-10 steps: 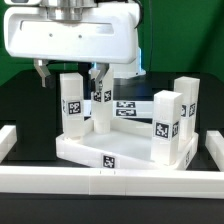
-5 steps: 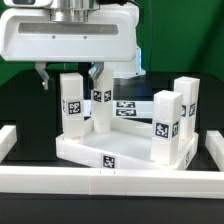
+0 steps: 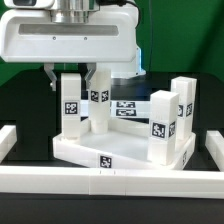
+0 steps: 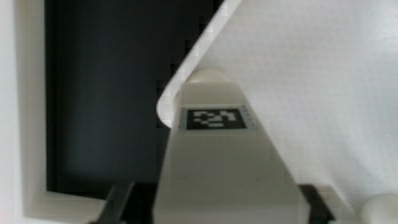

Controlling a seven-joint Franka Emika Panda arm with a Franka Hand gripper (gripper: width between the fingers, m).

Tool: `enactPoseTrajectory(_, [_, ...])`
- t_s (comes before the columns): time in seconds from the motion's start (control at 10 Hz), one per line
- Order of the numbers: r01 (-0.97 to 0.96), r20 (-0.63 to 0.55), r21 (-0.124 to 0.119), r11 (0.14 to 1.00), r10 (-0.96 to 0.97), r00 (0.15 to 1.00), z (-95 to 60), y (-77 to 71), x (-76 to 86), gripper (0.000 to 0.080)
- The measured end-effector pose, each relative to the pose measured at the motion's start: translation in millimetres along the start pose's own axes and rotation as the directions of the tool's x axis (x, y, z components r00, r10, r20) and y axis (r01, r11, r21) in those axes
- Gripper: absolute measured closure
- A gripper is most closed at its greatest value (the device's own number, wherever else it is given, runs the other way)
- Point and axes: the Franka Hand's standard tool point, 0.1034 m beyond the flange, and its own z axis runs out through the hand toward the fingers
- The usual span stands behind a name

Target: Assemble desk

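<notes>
1. Desk parts sit in the lower middle of the exterior view: a white plastic rectangular tray-like tabletop with raised rim (image 3: 110,155), carrying four upright white square block legs with black-and-white tags.
2. Nearest the arm is the front-left white block leg (image 3: 71,104), left of centre; another (image 3: 99,102) stands just behind it, and two more (image 3: 163,125) (image 3: 184,108) stand at the right.
3. Compared with a second ago, the grey two-finger gripper (image 3: 72,74) has narrowed around the front-left leg, its fingers (image 3: 51,73) now flanking the top.
4. The wrist view shows that leg (image 4: 217,160) between both dark fingertips (image 4: 121,200); they look touching, probably a closing grasp, perhaps to seat or turn it.
5. Around lie a black table surface (image 3: 25,115), white border rails (image 3: 60,180) along the bottom, and a green backdrop (image 3: 190,40) at the upper right.
</notes>
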Motion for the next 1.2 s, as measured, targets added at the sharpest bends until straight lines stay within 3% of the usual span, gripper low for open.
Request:
enactPoseTrajectory(0.1, [-0.001,0.000,0.000,1.000,0.001,1.000,0.0,0.0,0.0,0.0511])
enactPoseTrajectory(0.5, [-0.308,0.000,0.002,0.951,0.308,0.951,0.3,0.4,-0.2,0.0511])
enactPoseTrajectory(0.9, [-0.667,0.009,0.039,0.744,0.667,0.745,1.3,1.4,-0.1,0.0511])
enactPoseTrajectory(1.2, [-0.845,0.016,0.034,0.534,0.845,0.535,2.2,-0.9,2.3,0.0509])
